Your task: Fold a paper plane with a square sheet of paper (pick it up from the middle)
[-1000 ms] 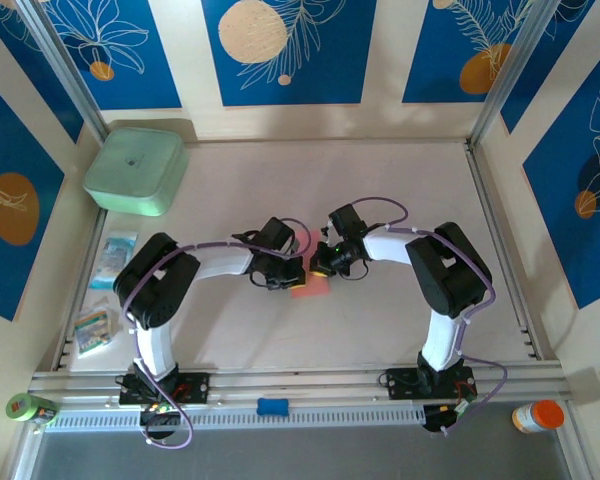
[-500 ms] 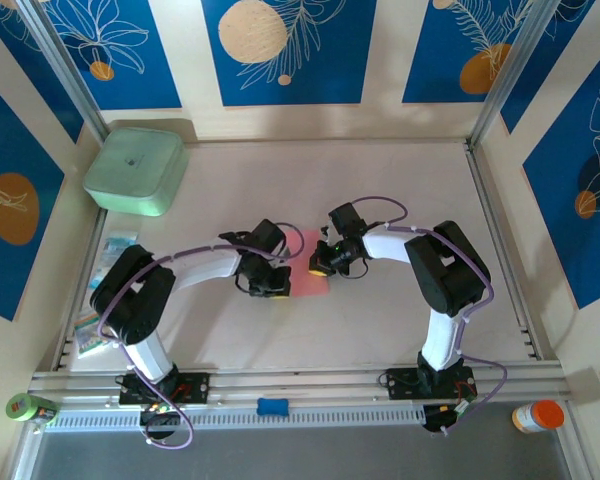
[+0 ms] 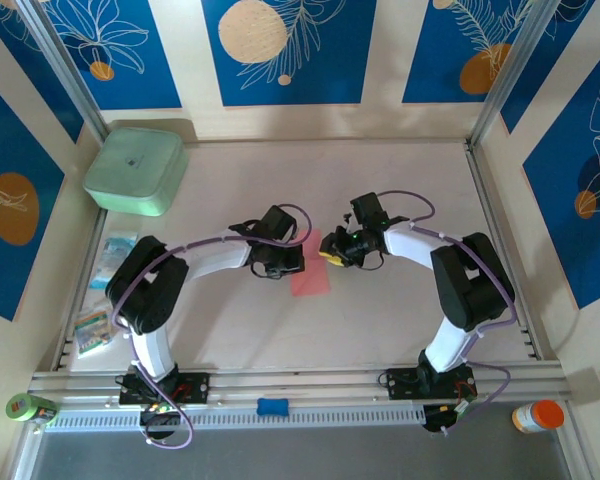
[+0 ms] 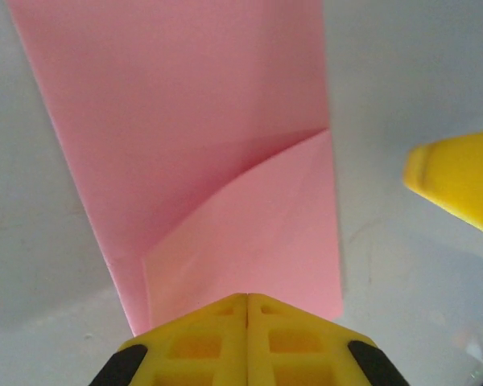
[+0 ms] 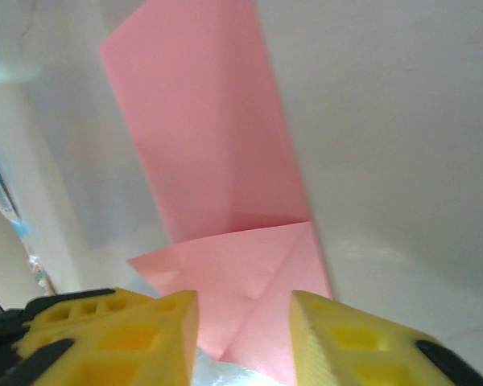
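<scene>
Pink paper, thin and matte: the square sheet of paper (image 4: 185, 121) lies on the bench (image 3: 400, 180), already doubled into a long strip. It is well apart from the mint-green box (image 3: 135, 170), out toward the middle of the bench. One corner flap (image 4: 258, 233) is turned over at the end nearest my wrists, and its crease looks soft and curved rather than pressed flat.

My left hand (image 4: 247, 304), on the box side of the strip, has its jaws closed tight together, with the tips at the flap's edge. I cannot tell whether they pinch the paper or only press on it. My right hand (image 5: 243, 322), on the side away from the box, stands partly spread with nothing between its jaws. It straddles the flap's point from above.

To do this step well, I judge the left should pin the flap. The right should then stroke along the crease, keeping the edge square to the strip's long side.

The box is closed, so its contents are hidden. Small printed packets (image 3: 115, 255) lie loose just nearer than the box, in no container.
</scene>
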Controlling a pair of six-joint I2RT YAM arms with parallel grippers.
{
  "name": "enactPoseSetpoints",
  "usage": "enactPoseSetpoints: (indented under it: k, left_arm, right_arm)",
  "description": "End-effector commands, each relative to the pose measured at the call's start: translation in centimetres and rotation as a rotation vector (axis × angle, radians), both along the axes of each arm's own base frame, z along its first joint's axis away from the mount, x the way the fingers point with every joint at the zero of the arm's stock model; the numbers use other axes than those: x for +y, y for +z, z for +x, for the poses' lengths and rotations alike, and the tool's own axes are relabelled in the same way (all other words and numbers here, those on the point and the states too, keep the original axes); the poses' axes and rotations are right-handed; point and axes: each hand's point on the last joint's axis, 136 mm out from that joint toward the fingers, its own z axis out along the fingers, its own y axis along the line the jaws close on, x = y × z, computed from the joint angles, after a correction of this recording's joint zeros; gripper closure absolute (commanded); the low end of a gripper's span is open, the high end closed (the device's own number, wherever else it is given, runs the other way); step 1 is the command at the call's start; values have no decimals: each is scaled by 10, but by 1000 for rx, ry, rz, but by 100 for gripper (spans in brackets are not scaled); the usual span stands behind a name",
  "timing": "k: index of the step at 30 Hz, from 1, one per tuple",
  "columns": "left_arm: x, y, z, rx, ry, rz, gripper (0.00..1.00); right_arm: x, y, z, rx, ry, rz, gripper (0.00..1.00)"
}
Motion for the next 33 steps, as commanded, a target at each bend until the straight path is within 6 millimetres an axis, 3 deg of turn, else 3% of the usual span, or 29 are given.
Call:
enactPoseSetpoints:
  k: [1,5,10,20,27,33]
  left_arm:
    - [4,0,24,-12,98,26,93]
    - [2,-3,33,-6,139,8,93]
    - [11,-22,26,32,159,51,94]
    - [19,-38,19,58,191,64,95]
    - [24,-45,14,86,214,59,95]
    - [21,-48,11,127,248,-9,94]
  right_arm:
    - [-2,-3,-13,61,-13,0,59]
    - [3,-6,-18,96,-24,7,54]
    - [13,-9,-22,127,-21,10,54]
    - [21,-21,-23,174,-26,-23,54]
    - [27,-21,-20,163,-22,-23,64]
    - [26,-26,-17,167,-33,-43,65]
